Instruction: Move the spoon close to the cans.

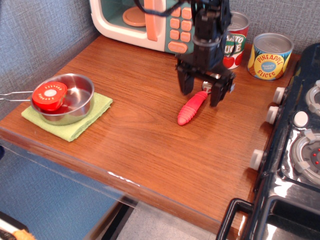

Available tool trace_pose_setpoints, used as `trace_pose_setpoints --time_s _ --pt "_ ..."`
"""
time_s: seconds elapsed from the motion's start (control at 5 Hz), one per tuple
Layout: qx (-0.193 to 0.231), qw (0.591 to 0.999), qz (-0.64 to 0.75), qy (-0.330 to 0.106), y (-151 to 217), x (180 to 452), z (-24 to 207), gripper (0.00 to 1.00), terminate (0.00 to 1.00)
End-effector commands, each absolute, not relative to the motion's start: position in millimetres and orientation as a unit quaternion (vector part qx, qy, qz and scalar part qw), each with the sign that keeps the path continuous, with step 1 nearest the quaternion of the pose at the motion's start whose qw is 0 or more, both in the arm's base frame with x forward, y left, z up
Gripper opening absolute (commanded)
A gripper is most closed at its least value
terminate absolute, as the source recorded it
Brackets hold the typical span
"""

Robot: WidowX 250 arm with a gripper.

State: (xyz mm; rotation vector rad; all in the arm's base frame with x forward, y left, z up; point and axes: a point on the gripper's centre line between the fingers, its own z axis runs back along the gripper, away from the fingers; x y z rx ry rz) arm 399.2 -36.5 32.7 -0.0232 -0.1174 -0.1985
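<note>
Spoon (191,109), ribbed red handle, lying flat on the worktop (140,135) right of centre, bowl end toward the back edge beneath the tool (201,94). Tool fingers spread wide, astride the spoon's upper end, gripping nothing. Tomato sauce can (234,40) and pineapple slices can (270,56) upright at the back right corner, near the spoon.

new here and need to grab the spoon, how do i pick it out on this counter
Start at the toy microwave at the back of the wooden counter, then drop to the black tool hanging open in front of it. The spoon lies right beneath: the only ribbed red-pink stick, unlike the round tins.
</note>
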Motion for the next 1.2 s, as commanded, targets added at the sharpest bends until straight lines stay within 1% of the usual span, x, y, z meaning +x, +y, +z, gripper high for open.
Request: trace_pose_setpoints --time_s 0.0,0.2,0.4,0.6,0.8,1.0 --pt "-0.051 0.987 -0.064 -0.141 -7.4 370.9 111.8 1.0 0.0" --pt "-0.013 0.994 -0.052 -0.1 21.4 342.2 104.7 1.0 0.0" --pt "0.006 0.996 -0.059 -0.072 31.4 320.3 93.7 1.0 0.0" --pt "0.014 0.997 -0.051 -0.065 46.3 304.8 90.1 1.0 0.0" --pt "0.014 0.997 -0.051 -0.065 46.3 304.8 90.1 1.0 0.0" --pt "0.014 0.997 -0.051 -0.065 46.3 304.8 90.1 1.0 1.0"
